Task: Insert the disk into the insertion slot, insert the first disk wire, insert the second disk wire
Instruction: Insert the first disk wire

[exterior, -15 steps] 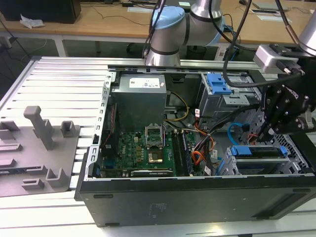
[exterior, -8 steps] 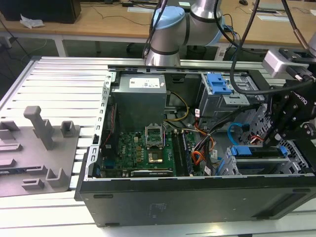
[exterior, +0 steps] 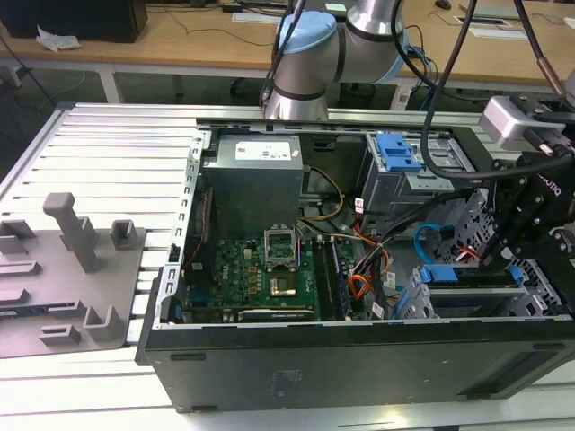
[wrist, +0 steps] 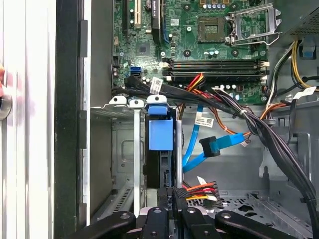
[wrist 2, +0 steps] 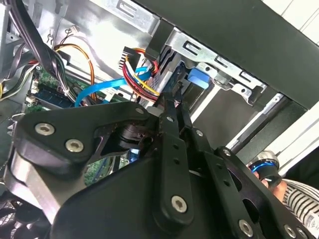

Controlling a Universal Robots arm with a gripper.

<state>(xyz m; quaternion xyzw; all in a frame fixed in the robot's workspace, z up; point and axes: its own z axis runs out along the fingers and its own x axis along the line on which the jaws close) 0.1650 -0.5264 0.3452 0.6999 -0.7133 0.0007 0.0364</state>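
Disk: the disk [wrist: 160, 133] sits in the bay, standing on edge. Its bright blue carrier tab shows at the open end, and its dark edge faces the gripper.
Insertion slot: the grey insertion slot [wrist: 122, 149] encloses the disk at the front corner of the computer case [exterior: 359, 359], just beside the case's black outer wall.
Coloured disk wire: the black plug of the coloured disk wire [wrist: 202, 190] lies right at the disk's edge. I cannot tell whether it is seated.
Gripper: the gripper [wrist: 173, 196] has its fingers drawn narrow, pinching that black plug. In the exterior view it reaches down into the case on the exterior view's right.
Blue disk wire: the blue disk wire [wrist: 219, 145] hangs loose beside the slot, its black plug apart from the disk.
Motherboard: the green motherboard [wrist: 199, 50] lies beyond the slot.
Blue latch: the blue latch [exterior: 398, 153] sits on the taller bay, well apart.
Person: a hand [wrist 2: 279, 186] with a striped sleeve is outside the case.
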